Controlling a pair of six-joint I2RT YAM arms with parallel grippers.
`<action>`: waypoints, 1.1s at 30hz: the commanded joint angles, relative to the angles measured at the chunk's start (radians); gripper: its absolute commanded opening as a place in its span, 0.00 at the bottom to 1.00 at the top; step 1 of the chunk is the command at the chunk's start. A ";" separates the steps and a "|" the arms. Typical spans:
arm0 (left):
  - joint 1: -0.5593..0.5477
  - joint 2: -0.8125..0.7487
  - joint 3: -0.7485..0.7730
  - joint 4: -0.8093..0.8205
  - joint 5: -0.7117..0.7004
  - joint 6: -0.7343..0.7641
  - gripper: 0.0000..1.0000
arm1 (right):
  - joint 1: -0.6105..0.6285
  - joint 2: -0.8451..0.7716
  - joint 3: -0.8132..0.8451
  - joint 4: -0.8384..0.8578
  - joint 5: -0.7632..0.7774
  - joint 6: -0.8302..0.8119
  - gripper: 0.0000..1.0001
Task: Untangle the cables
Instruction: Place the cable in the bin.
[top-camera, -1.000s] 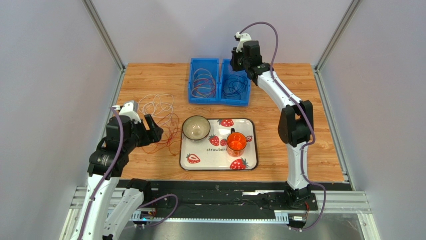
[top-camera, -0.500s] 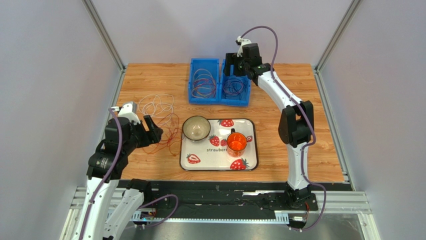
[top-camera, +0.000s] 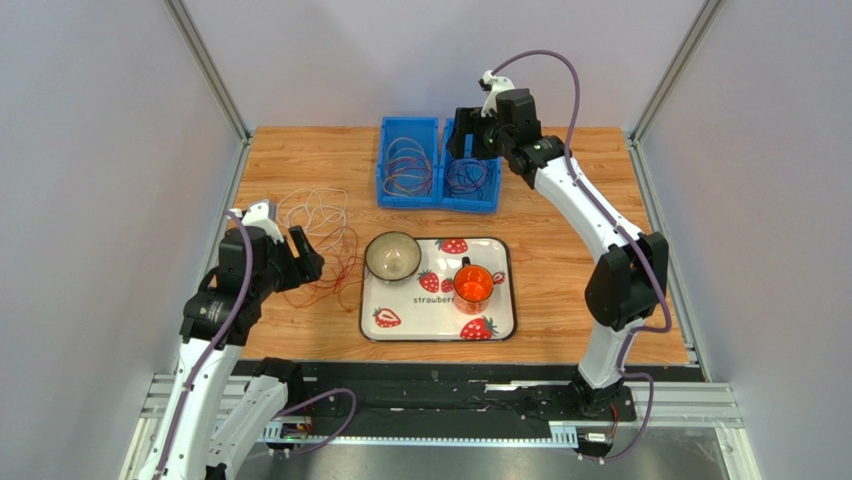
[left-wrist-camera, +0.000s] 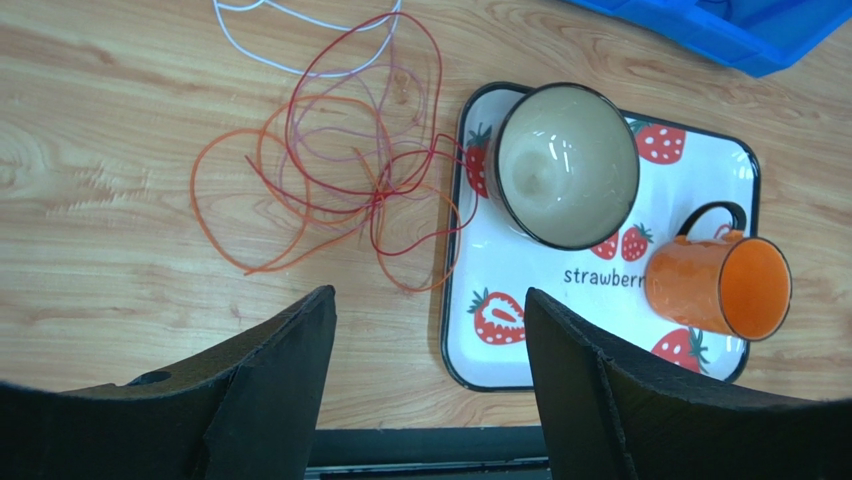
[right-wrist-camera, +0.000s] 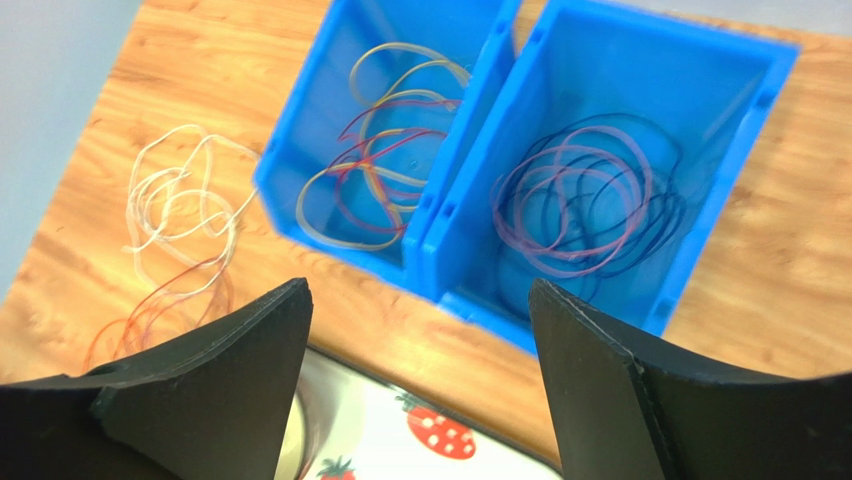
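Note:
A tangle of thin red and orange cables (left-wrist-camera: 378, 196) lies on the wooden table left of the tray, with white cable loops (top-camera: 312, 210) just beyond it. My left gripper (left-wrist-camera: 425, 300) hovers open above the left part of that tangle, holding nothing. Two blue bins stand at the back. The left bin (right-wrist-camera: 300, 150) holds yellowish and red loops. The right bin (right-wrist-camera: 750, 110) holds dark and purple cables (right-wrist-camera: 585, 190). My right gripper (right-wrist-camera: 420, 290) hangs open above the bins, empty. In the top view it (top-camera: 462, 130) sits over the right bin.
A strawberry-print tray (top-camera: 500, 325) sits mid-table with a beige bowl (top-camera: 392, 255) and an orange mug (top-camera: 473, 287) on it. The tangle's red loops reach the tray's left rim (left-wrist-camera: 452, 300). Metal frame posts stand at both rear corners.
My right gripper went from shut to open over the right bin, and its arm swung out to the right. The left arm shifted only slightly.

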 joint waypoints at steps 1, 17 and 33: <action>-0.003 0.068 -0.008 0.019 -0.039 -0.051 0.76 | 0.014 -0.121 -0.106 0.041 -0.046 0.054 0.84; -0.112 0.407 -0.143 0.353 -0.105 -0.153 0.68 | 0.020 -0.384 -0.407 0.067 -0.093 0.089 0.84; -0.155 0.655 -0.135 0.487 -0.145 -0.142 0.56 | 0.018 -0.444 -0.459 0.078 -0.101 0.089 0.84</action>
